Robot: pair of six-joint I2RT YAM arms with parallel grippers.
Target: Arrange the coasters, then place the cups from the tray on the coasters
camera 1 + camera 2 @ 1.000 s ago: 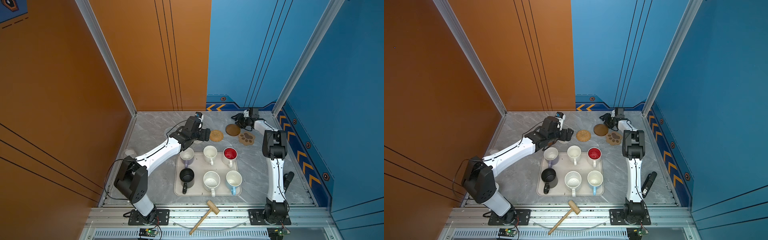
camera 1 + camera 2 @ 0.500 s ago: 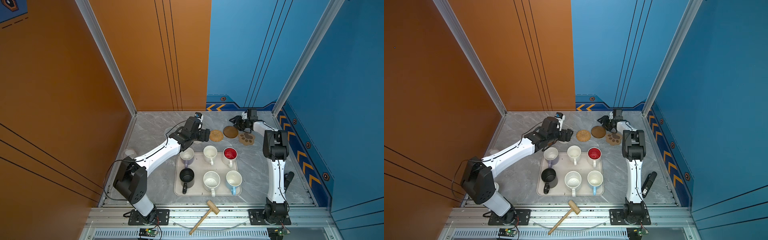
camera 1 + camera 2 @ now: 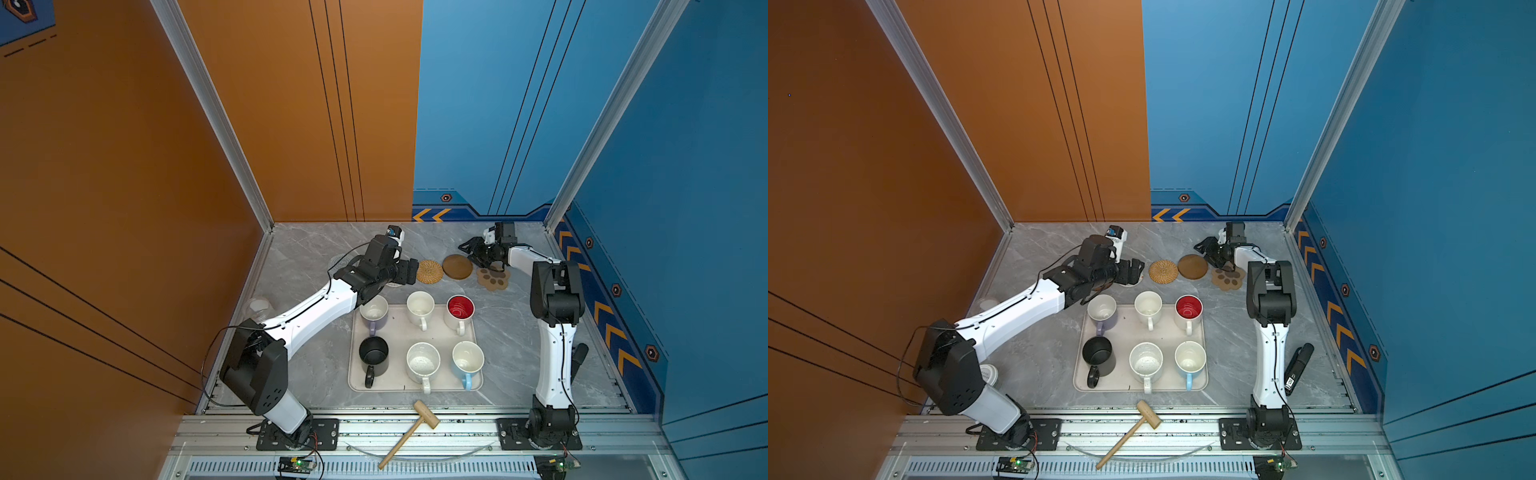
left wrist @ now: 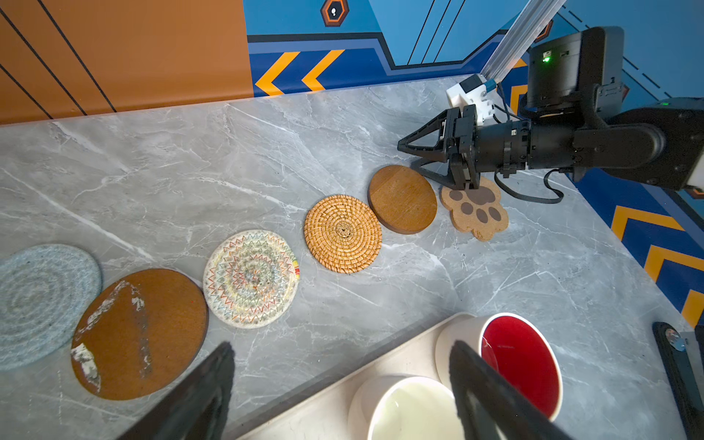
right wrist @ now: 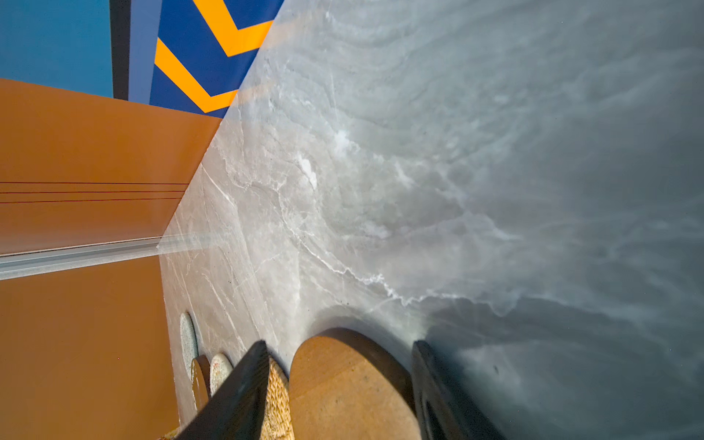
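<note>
Brown disc (image 3: 457, 267) leftward, edge beside rattan coaster (image 3: 429, 271)

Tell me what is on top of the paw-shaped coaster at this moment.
Nothing stands on the paw-shaped coaster; its printed face lies bare. The right pincer, jaws apart, reaches over its far edge and hides a strip there; contact cannot be judged.

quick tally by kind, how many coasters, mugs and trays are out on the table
coasters: 6
mugs: 6
tray: 1
total: 13
</note>
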